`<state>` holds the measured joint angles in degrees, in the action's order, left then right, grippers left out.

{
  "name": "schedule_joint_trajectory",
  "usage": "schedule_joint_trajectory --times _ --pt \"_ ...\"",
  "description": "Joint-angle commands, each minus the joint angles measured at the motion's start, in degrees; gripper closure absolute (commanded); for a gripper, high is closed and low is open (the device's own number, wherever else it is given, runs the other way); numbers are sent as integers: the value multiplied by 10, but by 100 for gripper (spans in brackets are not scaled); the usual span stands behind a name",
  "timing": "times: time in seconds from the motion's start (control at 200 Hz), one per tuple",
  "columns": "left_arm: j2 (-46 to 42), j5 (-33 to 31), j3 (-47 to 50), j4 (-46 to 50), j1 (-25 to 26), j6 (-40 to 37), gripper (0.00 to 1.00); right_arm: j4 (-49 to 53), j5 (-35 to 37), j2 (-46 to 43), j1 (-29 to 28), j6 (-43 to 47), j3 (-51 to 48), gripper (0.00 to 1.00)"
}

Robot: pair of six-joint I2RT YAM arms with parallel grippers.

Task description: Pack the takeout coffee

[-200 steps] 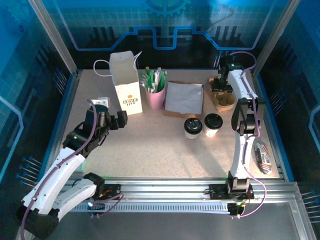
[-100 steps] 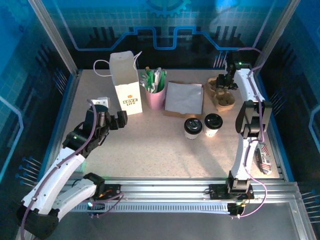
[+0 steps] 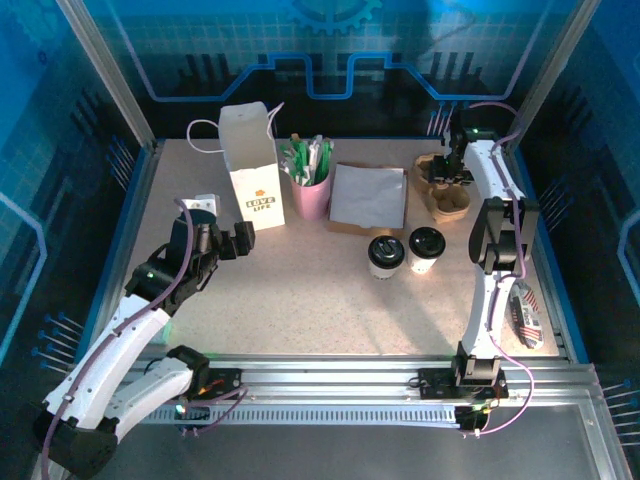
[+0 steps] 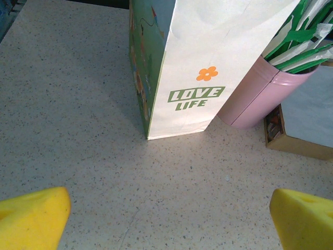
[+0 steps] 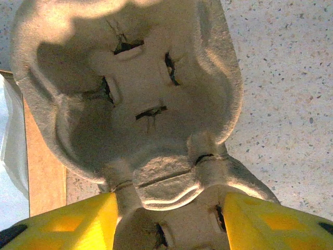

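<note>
Two takeout coffee cups, white with black lids, stand side by side at mid table: one (image 3: 386, 255) and one (image 3: 426, 248). My right gripper (image 3: 452, 172) is far behind them over a brown pulp cup carrier (image 3: 447, 195). In the right wrist view its yellow fingers (image 5: 73, 221) are on both sides of the narrow waist of the cup carrier (image 5: 140, 94), and the right gripper (image 5: 169, 208) is part open. My left gripper (image 3: 235, 240) hangs open and empty in front of the tall white paper bag (image 3: 252, 165). The left gripper (image 4: 169, 219) is above bare tabletop.
A pink cup of green-and-white sticks (image 3: 310, 190) stands right of the bag (image 4: 208, 62). A flat brown box with white paper (image 3: 368, 195) lies behind the coffees. A printed packet (image 3: 522, 312) sits by the right rail. Blue walls ring the table.
The right arm's wrist and elbow swung a little to the right at the cup carrier, which stays in place. The left arm has not moved.
</note>
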<state>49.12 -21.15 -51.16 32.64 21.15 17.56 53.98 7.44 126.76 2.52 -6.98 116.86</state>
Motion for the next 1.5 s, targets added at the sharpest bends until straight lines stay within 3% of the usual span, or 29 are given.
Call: schedule_joint_trajectory --times 0.0,0.5,0.8,1.091,1.496 --pt "-8 -3 3 -14 -6 -10 1 -10 0 11 -6 11 -7 44" --pt "-6 -5 3 -14 -6 -11 1 -12 9 34 -10 16 -11 48" --pt "-7 -6 2 -14 -6 -11 1 -11 18 33 -15 14 -15 58" --pt "-9 -5 3 -13 -6 -11 1 -10 17 13 -18 6 -15 67" --pt "-11 -6 3 -14 -7 -11 1 4 26 -45 -25 -11 0 69"
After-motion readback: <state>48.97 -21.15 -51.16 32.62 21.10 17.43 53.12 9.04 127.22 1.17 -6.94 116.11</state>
